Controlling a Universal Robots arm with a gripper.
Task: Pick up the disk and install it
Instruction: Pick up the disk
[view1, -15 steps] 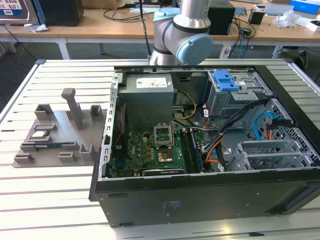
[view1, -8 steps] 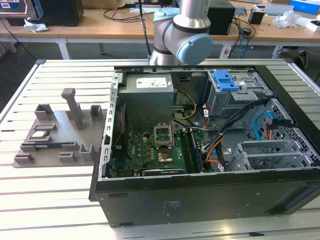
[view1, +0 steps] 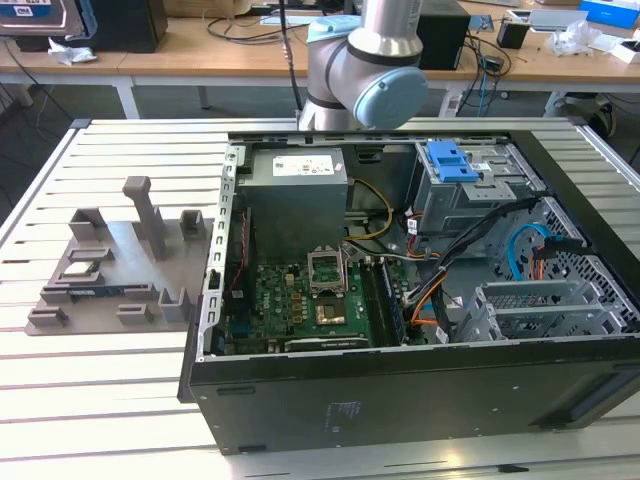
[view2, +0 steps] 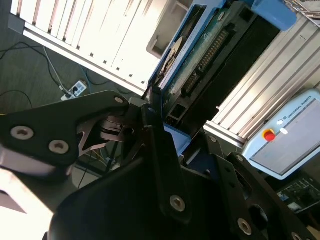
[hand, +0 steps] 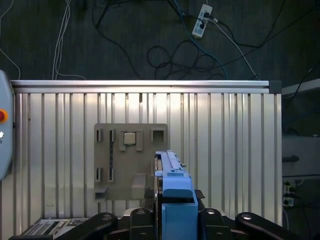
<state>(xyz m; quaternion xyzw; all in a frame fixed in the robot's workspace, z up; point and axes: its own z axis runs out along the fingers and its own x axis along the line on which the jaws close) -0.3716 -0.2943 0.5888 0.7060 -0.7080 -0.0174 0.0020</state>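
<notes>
- The claw (hand: 176, 219) is clamped on the disk (hand: 170, 167), holding it by its blue carrier.
- In the first wrist view, the disk shows just beside the grey fixture tray (hand: 117, 165) on the slatted surface (hand: 225, 150).

We have the exterior view set high and off the arm (view1: 365, 60). It looks down at a slant across the slatted worktop (view1: 100, 420) onto the open computer case (view1: 400, 390), from fairly near.

The first wrist view looks straight down from well above, past the end effector (hand: 177, 215) and the disk (hand: 172, 170) clamped in it. Below them we see the worktop, the grey fixture plate (hand: 131, 160) and the floor (hand: 150, 40) beyond.

The second wrist view sits close against the end effector (view2: 175, 132), tilted, and shows us the disk (view2: 200, 55) edge-on.

Both wrist views share the disk, the worktop slats, the floor and the teach pendant (view2: 287, 135). The exterior view and the first wrist view share the fixture plate.
</notes>
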